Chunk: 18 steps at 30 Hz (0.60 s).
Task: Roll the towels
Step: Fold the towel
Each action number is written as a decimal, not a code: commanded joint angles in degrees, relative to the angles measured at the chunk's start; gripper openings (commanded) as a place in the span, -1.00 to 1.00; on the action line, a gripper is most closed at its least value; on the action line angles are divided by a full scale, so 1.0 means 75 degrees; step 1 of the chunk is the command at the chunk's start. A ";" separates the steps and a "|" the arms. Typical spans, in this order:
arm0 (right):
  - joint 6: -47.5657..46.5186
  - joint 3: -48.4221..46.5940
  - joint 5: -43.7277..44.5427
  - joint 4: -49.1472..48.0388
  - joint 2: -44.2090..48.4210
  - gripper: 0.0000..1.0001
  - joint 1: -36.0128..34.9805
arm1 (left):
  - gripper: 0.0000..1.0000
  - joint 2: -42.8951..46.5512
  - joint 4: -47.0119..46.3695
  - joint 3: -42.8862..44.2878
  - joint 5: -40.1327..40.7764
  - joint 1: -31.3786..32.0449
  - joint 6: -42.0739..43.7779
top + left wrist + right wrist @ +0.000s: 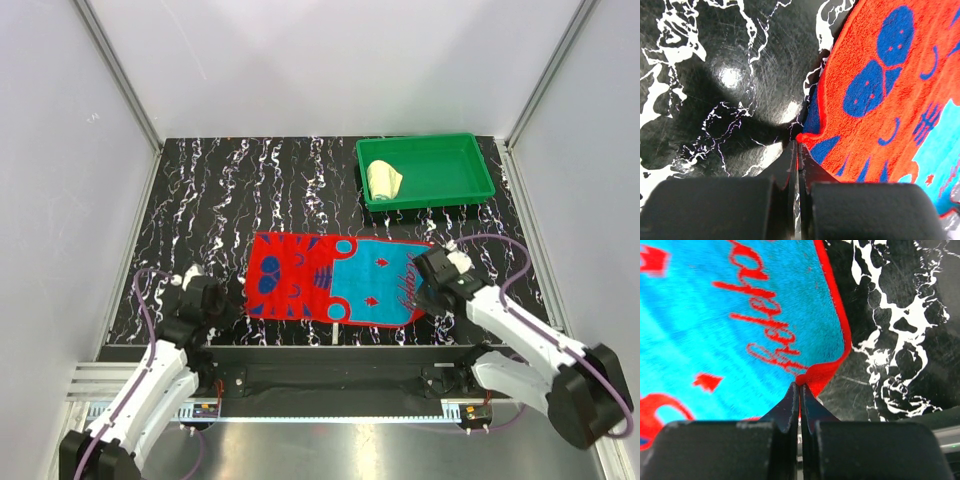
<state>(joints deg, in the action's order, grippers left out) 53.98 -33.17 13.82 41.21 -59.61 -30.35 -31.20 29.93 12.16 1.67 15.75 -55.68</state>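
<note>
While the yellow towel looks bundled up in the green tray, your red towel lies flat, not rolled. The right gripper pinches its near right corner, and the left gripper seems clamped on the near left corner. I'd call it halfway.

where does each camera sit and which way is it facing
Top: high behind the robot, looking down on the table, red towel and green tray; left arm and right arm show.
Left wrist: on the left arm, looking down its shut left pincer at the towel's red corner.
Right wrist: on the right arm, looking down its shut right pincer at the blue end's corner.
Shared: all three see the red towel.
</note>
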 commanded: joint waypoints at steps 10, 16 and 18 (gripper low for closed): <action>-0.0481 -0.1553 0.0722 0.1138 -0.0054 -1.00 0.0039 | -1.00 -0.1933 -0.0288 0.2770 0.0644 0.0021 0.1037; -0.1032 -0.2467 0.0887 0.1021 -0.1027 -1.00 0.0413 | -1.00 -0.3057 -0.0498 0.3848 0.0657 -0.0096 0.1412; -0.1336 -0.2737 0.0829 0.0893 -0.1297 -1.00 0.0763 | -1.00 -0.3689 -0.0592 0.4235 0.0504 -0.0189 0.1587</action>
<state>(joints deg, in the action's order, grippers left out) 47.97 -50.02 17.37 48.29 -67.66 -27.62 -54.57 29.17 39.07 5.15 15.18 -47.11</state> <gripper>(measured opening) 0.011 0.009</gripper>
